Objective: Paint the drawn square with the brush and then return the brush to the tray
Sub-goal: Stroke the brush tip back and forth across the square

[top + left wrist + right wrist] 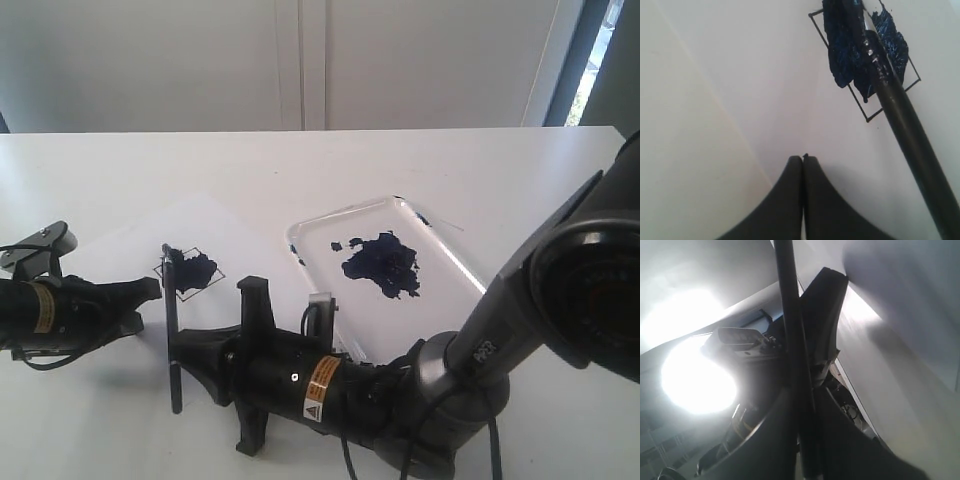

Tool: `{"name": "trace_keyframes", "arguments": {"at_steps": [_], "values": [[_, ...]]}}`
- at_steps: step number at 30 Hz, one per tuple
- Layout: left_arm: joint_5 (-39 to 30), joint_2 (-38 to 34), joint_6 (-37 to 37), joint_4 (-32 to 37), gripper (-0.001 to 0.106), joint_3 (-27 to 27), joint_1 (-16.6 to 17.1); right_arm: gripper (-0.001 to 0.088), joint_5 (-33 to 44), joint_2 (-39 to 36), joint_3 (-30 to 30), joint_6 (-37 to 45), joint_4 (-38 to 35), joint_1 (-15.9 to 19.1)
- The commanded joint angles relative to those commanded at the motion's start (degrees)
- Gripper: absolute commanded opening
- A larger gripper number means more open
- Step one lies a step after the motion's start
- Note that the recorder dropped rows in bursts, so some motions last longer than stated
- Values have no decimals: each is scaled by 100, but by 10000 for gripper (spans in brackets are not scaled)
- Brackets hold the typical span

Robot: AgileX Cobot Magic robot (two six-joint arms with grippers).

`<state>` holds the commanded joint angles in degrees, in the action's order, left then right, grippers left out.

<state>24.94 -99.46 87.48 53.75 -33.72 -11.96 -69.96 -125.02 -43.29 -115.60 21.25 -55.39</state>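
Observation:
The drawn square (189,270) lies on the white paper (120,250), partly covered by a dark blue paint blotch (845,55). The brush (172,330) is a long black stick; its bristle tip rests on the square and its handle (910,135) slants away from it. My right gripper (178,352) is shut on the brush handle (792,340), low on the table in front of the tray (330,300). My left gripper (150,290) is shut and empty, held well above the table to the left of the square, fingertips together (803,158).
The glossy white tray's rim (440,240) runs right of centre, with a blue-black paint puddle (383,263) inside. The right arm's dark body (300,385) fills the front of the table. A wall stands behind the table's far edge (300,131).

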Motion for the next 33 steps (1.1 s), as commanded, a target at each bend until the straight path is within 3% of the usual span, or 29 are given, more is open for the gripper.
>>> {"name": "trace_keyframes", "arguments": {"at_steps": [7, 12, 18, 25, 33], "values": [[522, 0, 294, 573, 0, 0, 418, 0, 0, 340, 0, 207, 21, 0], [543, 0, 365, 586, 0, 0, 418, 0, 0, 687, 40, 243, -2, -22], [673, 0, 376, 586, 0, 0, 418, 0, 36, 1175, 497, 353, -93, -22], [797, 0, 399, 544, 0, 0, 418, 0, 208, 1152, 882, 291, -173, -22], [811, 0, 399, 544, 0, 0, 418, 0, 719, 1152, 882, 291, -337, -22]]}}
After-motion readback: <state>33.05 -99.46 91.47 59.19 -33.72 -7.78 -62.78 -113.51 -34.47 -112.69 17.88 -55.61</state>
